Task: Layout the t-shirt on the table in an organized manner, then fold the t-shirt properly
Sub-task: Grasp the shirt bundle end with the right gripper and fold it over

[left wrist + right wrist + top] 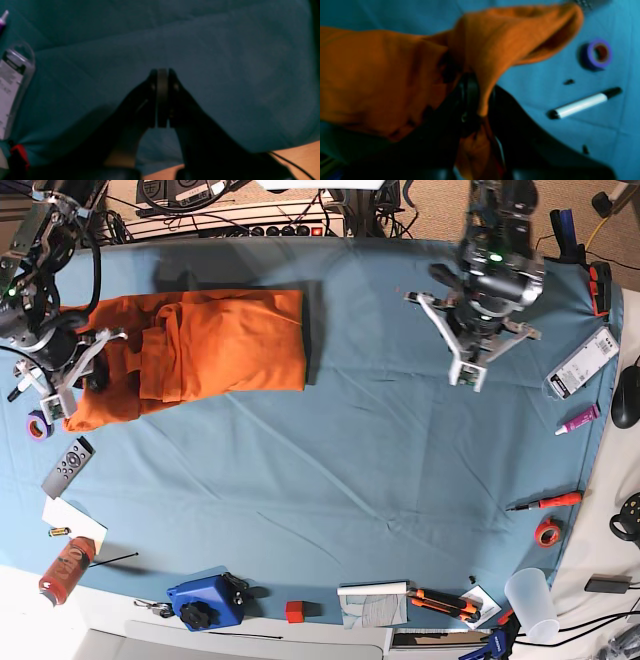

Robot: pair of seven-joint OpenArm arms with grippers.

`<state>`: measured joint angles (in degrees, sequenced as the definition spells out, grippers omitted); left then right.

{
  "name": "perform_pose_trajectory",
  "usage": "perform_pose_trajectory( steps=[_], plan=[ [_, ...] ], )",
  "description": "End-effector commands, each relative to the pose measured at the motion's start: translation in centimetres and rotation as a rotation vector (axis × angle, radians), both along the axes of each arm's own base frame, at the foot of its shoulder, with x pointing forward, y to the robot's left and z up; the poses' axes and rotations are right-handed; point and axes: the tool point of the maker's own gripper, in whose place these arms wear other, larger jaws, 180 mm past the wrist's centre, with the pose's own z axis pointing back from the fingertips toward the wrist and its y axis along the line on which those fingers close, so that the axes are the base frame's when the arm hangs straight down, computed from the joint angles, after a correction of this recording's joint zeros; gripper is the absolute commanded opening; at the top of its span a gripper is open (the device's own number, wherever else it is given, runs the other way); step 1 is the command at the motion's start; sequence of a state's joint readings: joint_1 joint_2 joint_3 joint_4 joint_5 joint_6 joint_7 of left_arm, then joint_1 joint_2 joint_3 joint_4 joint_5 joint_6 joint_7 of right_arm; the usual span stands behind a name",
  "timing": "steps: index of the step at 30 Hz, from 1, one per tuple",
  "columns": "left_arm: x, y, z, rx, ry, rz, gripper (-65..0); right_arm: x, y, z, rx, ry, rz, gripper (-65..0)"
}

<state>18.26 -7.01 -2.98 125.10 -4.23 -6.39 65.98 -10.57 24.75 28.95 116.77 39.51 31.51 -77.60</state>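
Observation:
The orange t-shirt [220, 340] lies partly folded and bunched at the far left of the table [350, 480], which is covered in blue-teal cloth. My right gripper [92, 370] is at the shirt's left end. In the right wrist view, my right gripper [476, 100] is shut on a fold of the t-shirt [382, 75], and the fabric rises in a peak above the fingers. My left gripper [470, 370] hovers over bare cloth at the far right. The left wrist view shows this left gripper [162, 72] shut with nothing in it, above the table [225, 50].
A purple tape roll [597, 53] and a marker [582, 103] lie beside the right gripper. A remote [68, 465] sits nearby. A white package [585, 362] lies near the right edge. A screwdriver [545, 502], red tape [547, 532], blue box [205, 602] and cup [530, 592] line the near edge.

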Motion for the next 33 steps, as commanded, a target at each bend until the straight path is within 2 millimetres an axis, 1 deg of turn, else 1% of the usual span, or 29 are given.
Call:
perform_pose_trajectory(
  steps=[1, 2, 4, 6, 8, 11, 13, 15, 19, 24, 27, 29, 31, 32, 33],
  plan=[
    [0.5, 0.2, 0.9, -0.022, -0.038, 0.004, -65.0, 0.6, 0.5, 1.1, -0.003, -0.043, 0.025, -65.0],
    [0.4, 0.5, 0.9, -0.033, -0.037, 0.009, -65.0, 0.6, 1.3, 0.8, 0.018, -0.042, 0.035, -65.0],
    [0.4, 1.1, 0.9, -0.041, -0.035, 0.032, -65.0, 0.6, 3.4, -0.2, 0.066, -0.028, 0.078, -65.0],
    [0.4, 1.6, 1.0, -0.035, -0.037, 0.045, -65.0, 0.5, 6.2, -1.4, 0.105, -0.002, 0.141, -65.0],
    [0.4, 1.8, 1.0, -0.032, -0.038, 0.051, -65.0, 0.3, 9.3, -2.5, 0.147, 0.021, 0.218, -65.0],
    [0.4, 1.8, 1.0, -0.033, -0.037, 0.051, -65.0, 0.1, 13.5, -3.3, 0.205, 0.021, 0.314, -65.0],
    [0.4, 1.8, 1.0, -0.033, -0.037, 0.051, -65.0, 0.0, 15.3, -3.9, 0.209, 0.03, 0.349, -65.0],
    [0.4, 1.8, 1.0, -0.033, -0.038, 0.051, -65.0, -0.3, 16.6, -4.6, 0.2, 0.047, 0.373, -65.0],
    [0.4, 1.8, 1.0, -0.033, -0.038, 0.051, -65.0, -0.4, 18.3, -5.3, 0.165, 0.049, 0.405, -65.0],
    [0.5, 1.8, 1.0, -0.035, -0.041, 0.051, -65.0, 0.1, 18.4, -5.8, 0.085, 0.034, 0.402, -65.0],
    [0.5, 1.8, 1.0, -0.035, -0.041, 0.05, -65.0, 0.1, 18.8, -5.9, 0.073, 0.034, 0.415, -64.3],
    [0.5, 1.8, 1.0, -0.035, -0.042, 0.05, -65.0, 0.1, 19.1, -5.8, 0.081, 0.027, 0.425, -54.9],
    [0.5, 1.8, 1.0, -0.035, -0.041, 0.05, -65.0, 0.1, 19.3, -5.7, 0.086, 0.021, 0.429, -47.5],
    [0.5, 1.8, 1.0, -0.035, -0.041, 0.05, -65.0, 0.2, 19.4, -5.6, 0.091, 0.013, 0.43, -45.7],
    [0.5, 1.7, 1.1, -0.038, -0.042, 0.05, -65.0, 0.3, 19.5, -5.5, 0.096, 0.004, 0.432, -45.4]
  ],
)
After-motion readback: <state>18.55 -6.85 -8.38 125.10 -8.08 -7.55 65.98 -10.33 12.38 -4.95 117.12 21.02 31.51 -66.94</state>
